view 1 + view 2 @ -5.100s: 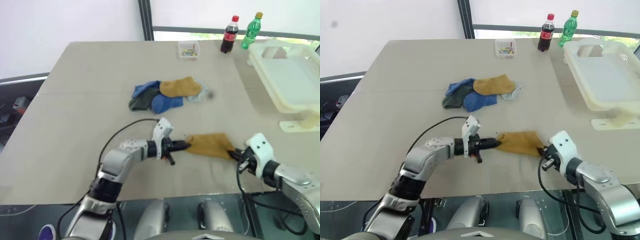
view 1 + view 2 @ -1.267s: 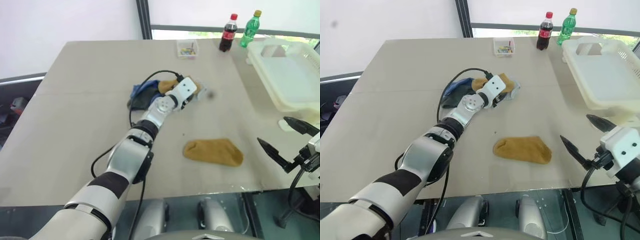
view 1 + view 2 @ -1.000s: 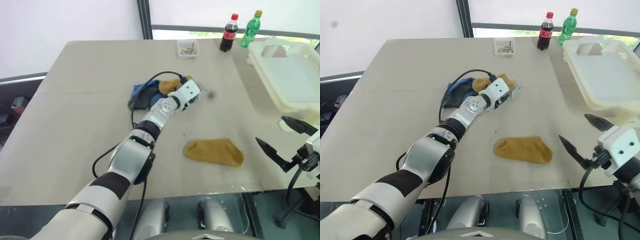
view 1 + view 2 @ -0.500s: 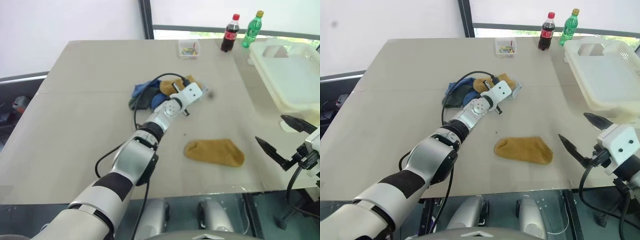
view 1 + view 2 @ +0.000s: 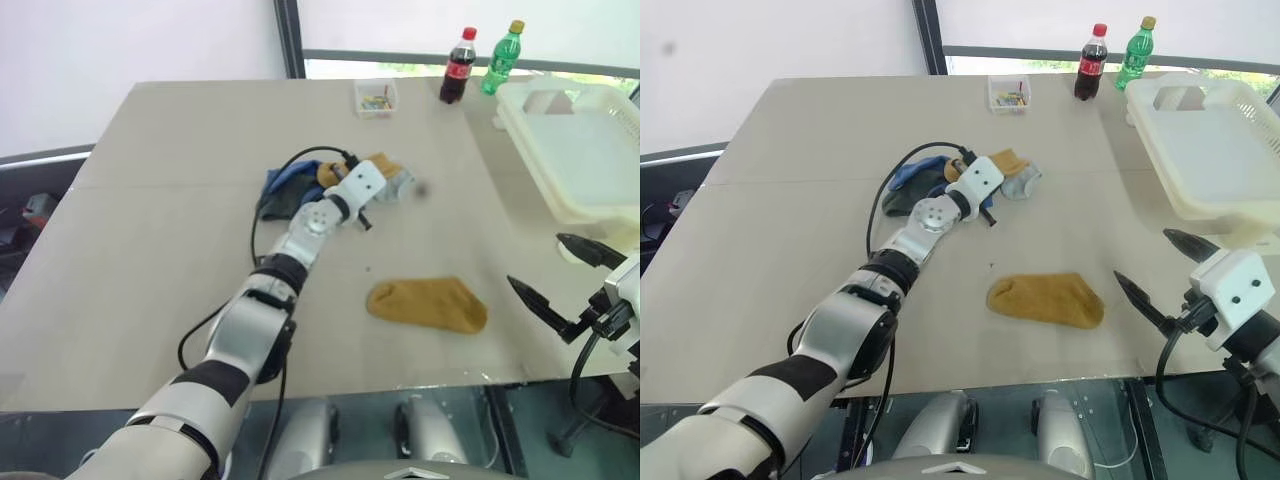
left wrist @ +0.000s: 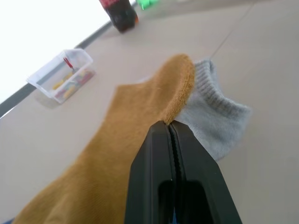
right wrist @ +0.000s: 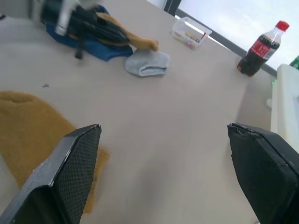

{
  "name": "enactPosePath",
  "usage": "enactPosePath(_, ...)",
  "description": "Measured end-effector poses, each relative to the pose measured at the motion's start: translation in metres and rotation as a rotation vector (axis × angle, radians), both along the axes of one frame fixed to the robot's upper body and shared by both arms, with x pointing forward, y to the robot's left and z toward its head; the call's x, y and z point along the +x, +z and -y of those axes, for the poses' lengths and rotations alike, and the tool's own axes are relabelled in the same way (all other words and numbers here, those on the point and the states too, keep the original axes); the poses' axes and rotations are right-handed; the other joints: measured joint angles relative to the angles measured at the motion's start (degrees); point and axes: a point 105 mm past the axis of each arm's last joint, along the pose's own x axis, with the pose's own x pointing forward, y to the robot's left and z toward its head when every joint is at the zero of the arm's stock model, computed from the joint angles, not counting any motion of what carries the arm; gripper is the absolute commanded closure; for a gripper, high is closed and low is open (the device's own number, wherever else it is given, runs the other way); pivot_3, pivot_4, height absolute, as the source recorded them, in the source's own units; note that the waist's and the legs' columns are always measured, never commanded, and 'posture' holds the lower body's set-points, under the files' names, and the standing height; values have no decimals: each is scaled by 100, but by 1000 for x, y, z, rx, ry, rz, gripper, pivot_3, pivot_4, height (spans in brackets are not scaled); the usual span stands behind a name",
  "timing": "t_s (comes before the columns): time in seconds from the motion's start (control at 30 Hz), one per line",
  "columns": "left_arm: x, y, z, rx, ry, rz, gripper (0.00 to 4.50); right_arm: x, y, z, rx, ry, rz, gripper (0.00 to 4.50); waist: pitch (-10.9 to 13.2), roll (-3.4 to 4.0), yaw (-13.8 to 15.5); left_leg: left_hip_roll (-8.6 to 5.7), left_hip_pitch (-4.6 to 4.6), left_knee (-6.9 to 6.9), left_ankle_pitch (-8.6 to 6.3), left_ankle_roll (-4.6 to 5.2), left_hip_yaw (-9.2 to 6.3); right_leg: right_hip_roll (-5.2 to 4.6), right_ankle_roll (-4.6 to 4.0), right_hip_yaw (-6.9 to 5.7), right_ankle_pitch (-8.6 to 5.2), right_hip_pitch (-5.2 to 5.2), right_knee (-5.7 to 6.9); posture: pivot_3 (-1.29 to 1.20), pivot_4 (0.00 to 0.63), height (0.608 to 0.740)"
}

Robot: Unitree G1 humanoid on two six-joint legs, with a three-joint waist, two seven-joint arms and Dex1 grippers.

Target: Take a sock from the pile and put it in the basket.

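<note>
The left gripper (image 6: 172,128) is pinched tight on the edge of a mustard-yellow sock (image 6: 135,130) at the top of the pile (image 5: 940,190), with a light grey sock (image 6: 210,121) just beyond its fingertips and blue and dark green socks beneath it; so the step in hand looks like the take itself. The right gripper (image 5: 1168,265) hangs with its jaws spread wide and empty, a second mustard sock (image 5: 1045,298) lying flat beside it; the cream-white basket (image 5: 1200,150) sits beyond that gripper, well apart from the left one, so the next move calls for pulling the pinched sock clear of its neighbours and toward the front of the table, near the other mustard sock.
</note>
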Motion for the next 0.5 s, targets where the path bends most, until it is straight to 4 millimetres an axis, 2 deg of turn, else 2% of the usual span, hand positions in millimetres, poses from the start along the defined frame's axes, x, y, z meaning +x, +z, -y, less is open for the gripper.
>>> enactPosePath(0.03, -11, -5, -15, 6, -7, -25, 4465, 0, -2, -1, 0, 0, -7, 0, -1, 1, -36, 2, 0, 0, 0, 0, 1, 0, 0, 2, 0, 0, 0, 0, 150, 740)
enactPosePath(0.1, -20, -9, -23, 5, -6, -60, 4465, 1, -2, -2, 1, 6, -7, 0, -1, 2, -39, 2, 0, 1, 0, 0, 1, 0, 0, 2, 0, 1, 0, 0, 150, 740)
enactPosePath(0.2, -47, -11, -29, -27, -38, -141, 4465, 4, -3, -8, 8, 25, -5, 0, -2, 4, -20, 2, 0, 8, 0, 1, -2, -2, 0, -1, 0, 3, 3, 0, 150, 740)
enactPosePath(0.3, -65, -4, -23, -57, -88, -208, 4465, 6, -4, -12, 9, 41, -3, 0, -3, 4, 16, 2, 1, 11, -1, 1, -3, 0, 0, -1, 0, 4, 7, 0, 150, 740)
enactPosePath(0.4, -84, -2, -5, -72, -192, -281, 4465, 9, -4, -15, 10, 52, 1, 0, -4, 6, 31, 2, 7, 12, -1, 2, -3, 0, 0, -2, 0, 9, 6, 0, 150, 740)
enactPosePath(0.5, -86, -6, 1, -80, -206, -317, 4465, 10, -3, -15, 7, 51, 5, 0, -4, 6, 33, 2, 11, 12, -1, 2, -3, 4, 0, -2, 0, 13, 6, 0, 150, 740)
